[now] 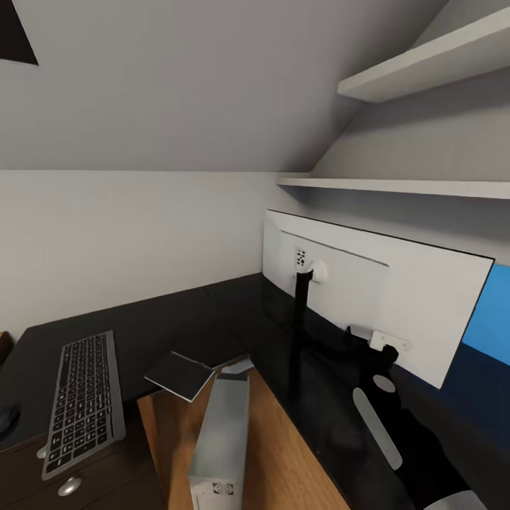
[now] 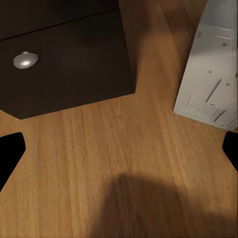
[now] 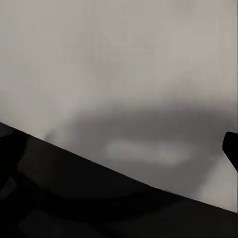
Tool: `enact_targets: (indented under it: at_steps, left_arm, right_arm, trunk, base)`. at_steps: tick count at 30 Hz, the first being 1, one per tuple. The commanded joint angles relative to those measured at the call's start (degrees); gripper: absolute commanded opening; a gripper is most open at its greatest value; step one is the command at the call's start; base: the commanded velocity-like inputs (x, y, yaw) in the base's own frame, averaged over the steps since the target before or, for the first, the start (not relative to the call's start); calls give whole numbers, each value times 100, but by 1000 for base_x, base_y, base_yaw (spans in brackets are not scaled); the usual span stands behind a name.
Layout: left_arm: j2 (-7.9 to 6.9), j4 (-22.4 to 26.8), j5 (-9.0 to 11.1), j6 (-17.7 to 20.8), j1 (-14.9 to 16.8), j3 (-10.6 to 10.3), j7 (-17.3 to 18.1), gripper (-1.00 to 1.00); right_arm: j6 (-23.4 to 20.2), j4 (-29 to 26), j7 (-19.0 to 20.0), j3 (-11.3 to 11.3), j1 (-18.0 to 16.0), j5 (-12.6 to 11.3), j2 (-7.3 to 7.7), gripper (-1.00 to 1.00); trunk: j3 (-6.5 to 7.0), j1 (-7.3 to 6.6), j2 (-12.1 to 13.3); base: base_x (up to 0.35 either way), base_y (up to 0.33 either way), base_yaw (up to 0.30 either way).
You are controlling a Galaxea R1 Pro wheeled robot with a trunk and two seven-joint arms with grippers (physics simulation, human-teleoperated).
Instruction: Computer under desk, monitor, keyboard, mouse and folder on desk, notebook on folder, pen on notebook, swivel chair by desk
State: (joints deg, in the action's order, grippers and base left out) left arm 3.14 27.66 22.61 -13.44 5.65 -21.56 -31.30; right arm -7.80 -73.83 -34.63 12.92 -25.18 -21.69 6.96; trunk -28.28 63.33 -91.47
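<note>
So far the monitor (image 1: pixel 397 312) and keyboard (image 1: pixel 83 400) sit on the desk (image 1: pixel 177 319), well apart. The computer (image 1: pixel 221 443) lies on the floor. The left gripper (image 2: pixel 119 151) looks released; the right gripper's (image 1: pixel 382 358) state I cannot tell.

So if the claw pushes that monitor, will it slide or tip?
The monitor would probably tip rather than slide: a wide, thin panel stands high on one narrow black stand. It looks rigid, not floppy. Pushing low near the stand seems safer on the dark desk.

Soft, even simulated light; faint shadows; slightly blurry, wide-angle renders.
</note>
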Motion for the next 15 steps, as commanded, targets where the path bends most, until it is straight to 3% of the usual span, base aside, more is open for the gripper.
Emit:
enact_targets:
  at_steps: [1,15]
  left_arm:
    - [-5,-3,60,-36,6,-48,-34,100]
    - [1,-7,59,-36,6,-50,-34,100]
  right_arm:
    - [-30,-8,-44,18,-5,-20,7,100]
    - [-30,2,-41,31,-7,-31,-3,100]
  trunk:
    - [-6,1,-3]
    - [-6,1,-3]
  base:
    - [103,-68,0]
    - [47,-6,0]
